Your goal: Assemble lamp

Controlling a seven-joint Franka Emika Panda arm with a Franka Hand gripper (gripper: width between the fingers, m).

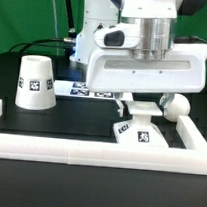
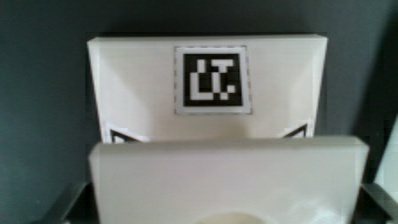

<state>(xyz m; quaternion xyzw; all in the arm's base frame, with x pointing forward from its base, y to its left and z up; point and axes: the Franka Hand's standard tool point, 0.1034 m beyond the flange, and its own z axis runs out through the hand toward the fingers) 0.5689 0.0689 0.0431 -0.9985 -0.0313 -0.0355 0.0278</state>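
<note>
The lamp base (image 1: 141, 135) is a white square block with tags, lying near the front rail right of centre. My gripper (image 1: 141, 110) is straight above it, fingers down at its two sides. In the wrist view the base (image 2: 208, 120) fills the frame, with a tag on its far part and a round hole at the near edge. Dark fingers (image 2: 64, 200) press against both of its edges, so the gripper is shut on the base. The cone shade (image 1: 35, 83) stands upright at the exterior view's left. The ball-headed bulb (image 1: 175, 104) lies just right of my gripper.
A long white rail (image 1: 88, 153) runs along the front and turns back at both ends, close to the base. The marker board (image 1: 80, 88) lies flat behind, between the shade and the arm. The table is black.
</note>
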